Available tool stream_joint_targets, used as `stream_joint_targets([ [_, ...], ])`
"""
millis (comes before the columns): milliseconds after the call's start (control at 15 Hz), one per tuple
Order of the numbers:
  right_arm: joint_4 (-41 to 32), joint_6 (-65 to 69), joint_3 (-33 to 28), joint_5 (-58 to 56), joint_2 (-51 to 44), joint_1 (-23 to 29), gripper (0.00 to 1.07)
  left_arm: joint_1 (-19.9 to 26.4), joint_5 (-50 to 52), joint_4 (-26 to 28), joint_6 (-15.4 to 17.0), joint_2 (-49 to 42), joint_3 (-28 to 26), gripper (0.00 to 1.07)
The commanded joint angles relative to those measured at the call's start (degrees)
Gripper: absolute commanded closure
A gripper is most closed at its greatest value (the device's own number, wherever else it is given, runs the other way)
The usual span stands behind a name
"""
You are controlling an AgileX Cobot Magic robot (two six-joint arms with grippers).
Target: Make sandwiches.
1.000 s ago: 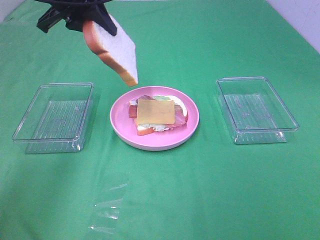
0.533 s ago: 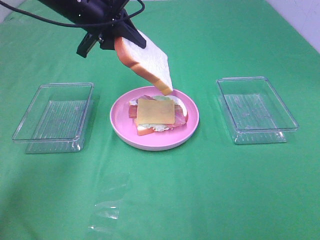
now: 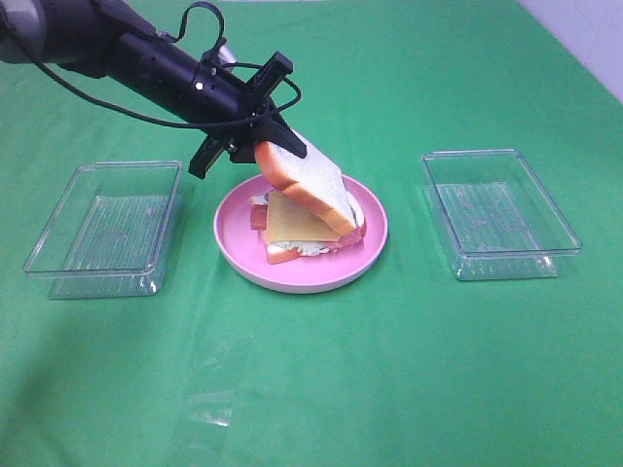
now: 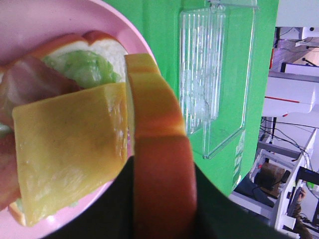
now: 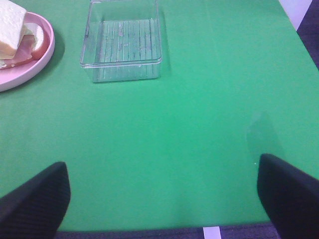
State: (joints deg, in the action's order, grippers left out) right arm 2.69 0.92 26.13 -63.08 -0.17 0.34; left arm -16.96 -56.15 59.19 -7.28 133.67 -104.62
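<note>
One plate point(image 3: 234, 248) is sitting mid-desk point(image 3: 389, 370) between two clear trays point(image 3: 107, 229) point(image 3: 498, 212). One open sandwich is lying on it: one cheese square point(image 3: 292, 220) over bacon point(image 4: 27, 79), lettuce point(image 4: 84, 67) and one bottom slice point(image 4: 107, 47). The left hand point(image 3: 255, 136) is pinching one top slice point(image 3: 310, 185) by its crust, tilted, its far edge touching the stack. The right hand point(image 5: 162, 191) is hanging wide open over bare cloth, gripping nothing.
</note>
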Motion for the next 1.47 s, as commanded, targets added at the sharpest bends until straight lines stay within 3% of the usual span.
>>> stream_joint_targets([
  [67, 0.00, -0.46, -0.23, 0.23, -1.83, -0.23, 0.10, -0.29, 1.32, 4.01, -1.60, 1.55, 0.34, 0.98],
  [333, 0.00, -0.46, -0.23, 0.23, -1.83, -0.23, 0.10, -0.29, 1.20, 1.89, -1.09, 2.52, 0.29, 0.97],
  [467, 0.00, -0.46, -0.23, 0.23, -1.83, -0.23, 0.10, 0.00, 0.74, -2.12, 0.63, 2.46, 0.29, 0.88],
  [600, 0.00, -0.46, -0.23, 0.23, -1.83, -0.23, 0.10, 0.00, 0.69, -5.79, 3.50, 2.35, 0.29, 0.61],
  [733, 0.00, -0.46, -0.23, 0.23, -1.83, -0.23, 0.10, 0.00, -2.81, -6.99, 2.23, 2.29, -1.38, 0.21],
  [800, 0.00, -0.46, -0.23, 0.23, -1.83, -0.23, 0.10, 0.00, -4.07, -7.68, 1.78, 2.29, -2.46, 0.13],
  [867, 0.00, -0.46, -0.23, 0.23, -1.83, -0.23, 0.10, 0.00, -10.31, -13.87, 3.32, 2.29, -8.42, 0.06],
  [1000, 0.00, -0.46, -0.23, 0.23, -1.83, -0.23, 0.10, 0.00, -16.90, -24.01, 9.22, 2.29, -15.36, 0.06],
  [1133, 0.00, -0.46, -0.23, 0.23, -1.83, -0.23, 0.10, 0.00, -19.54, -33.58, 12.89, 0.34, -19.82, 0.06],
  [1333, 0.06, -0.46, -0.23, 0.23, -1.83, -0.23, 0.10, 0.00, -19.48, -39.30, 11.57, -4.30, -19.37, 0.06],
  [1400, 0.06, -0.46, -0.23, 0.23, -1.83, -0.23, 0.10, 0.00, -19.48, -43.43, 11.17, -6.70, -17.76, 0.06],
  [1467, 0.06, -0.46, -0.23, 0.23, -1.83, -0.23, 0.10, 0.11, -19.48, -49.68, 10.26, -12.09, -11.92, 0.06],
])
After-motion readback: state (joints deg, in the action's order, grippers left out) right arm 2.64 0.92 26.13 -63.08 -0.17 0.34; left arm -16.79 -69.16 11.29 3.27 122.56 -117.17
